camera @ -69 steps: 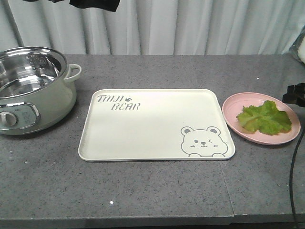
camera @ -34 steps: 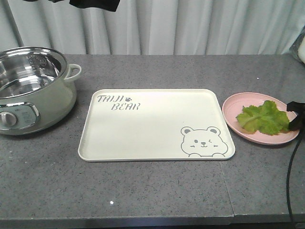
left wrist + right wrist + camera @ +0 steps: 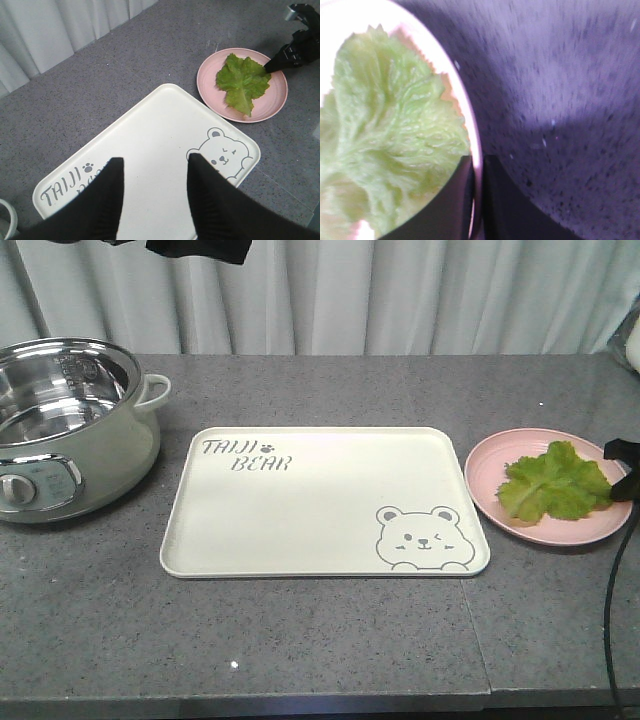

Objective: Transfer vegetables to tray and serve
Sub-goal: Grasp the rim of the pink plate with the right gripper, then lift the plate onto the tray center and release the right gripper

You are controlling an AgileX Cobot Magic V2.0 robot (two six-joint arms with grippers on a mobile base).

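Right gripper (image 3: 478, 200) pinched nearly closed across pink plate's (image 3: 480, 502) rim, one finger inside, one outside; likely to shift plate whole. Lettuce leaf (image 3: 555, 483) lies on plate, beside cream tray (image 3: 300, 510). Left gripper (image 3: 152, 167) spread wide, empty, above tray.

Kitchen-like spot, set up as test room. Long grey speckled stone counter (image 3: 320, 640), like kitchen worktop. Pale green electric cooking pot (image 3: 100, 455) on it, shiny metal inside, knob on front. Cream tray (image 3: 300, 500) with bear face beside pot. Pink plate (image 3: 490, 465) holds green lettuce leaf (image 3: 555, 483), real food. White pleated curtain (image 3: 400, 295) hangs behind counter as backdrop. Black cable (image 3: 612, 610) runs down near plate.
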